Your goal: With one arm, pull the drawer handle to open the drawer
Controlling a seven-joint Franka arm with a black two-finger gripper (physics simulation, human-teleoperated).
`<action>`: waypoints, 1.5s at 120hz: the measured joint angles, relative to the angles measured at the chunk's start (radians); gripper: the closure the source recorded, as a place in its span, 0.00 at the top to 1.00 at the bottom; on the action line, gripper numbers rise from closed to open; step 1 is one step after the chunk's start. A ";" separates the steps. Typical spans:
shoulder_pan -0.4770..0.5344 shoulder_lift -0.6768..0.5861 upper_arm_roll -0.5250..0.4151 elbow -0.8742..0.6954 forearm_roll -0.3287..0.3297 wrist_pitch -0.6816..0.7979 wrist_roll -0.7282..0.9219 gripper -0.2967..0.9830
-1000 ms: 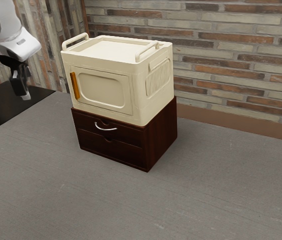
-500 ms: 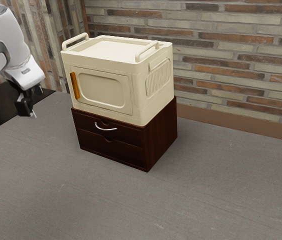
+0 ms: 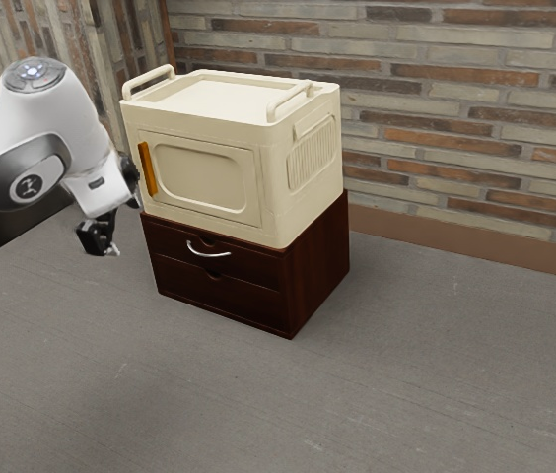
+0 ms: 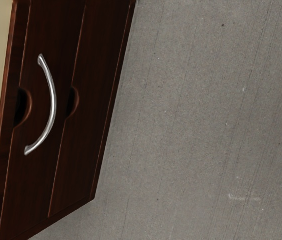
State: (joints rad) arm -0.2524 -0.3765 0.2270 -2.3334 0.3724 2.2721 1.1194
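Drawer handle (image 4: 53, 105): one, silver, curved, fixed to the front of the upper drawer (image 4: 56, 30) in the dark wooden cabinet (image 3: 318, 266); drawer shut. Cream box (image 3: 204, 177): one, atop the cabinet. Bench (image 3: 406, 374): grey, beneath the cabinet. My end effector (image 3: 102, 245): black, empty, apart from the cabinet; opening, I cannot tell.

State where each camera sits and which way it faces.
Exterior view: beside the arm, above the tabletop, looking down at the drawer unit and cream cabinet; arm and gripper enter from the exterior view's left.
Wrist view: on the arm's hand, facing the drawer fronts and tabletop at a slant.
Shared: silver handle, drawer unit, cream cabinet, tabletop.
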 joint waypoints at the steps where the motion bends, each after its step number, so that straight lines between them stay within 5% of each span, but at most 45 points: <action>1: -0.001 0.002 0.000 0.000 0.000 0.004 0.001 0.77; 180: -0.035 0.274 0.002 -0.015 0.000 0.374 0.070 0.77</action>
State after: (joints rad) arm -0.2875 -0.1027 0.2286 -2.3486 0.3722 2.6458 1.1892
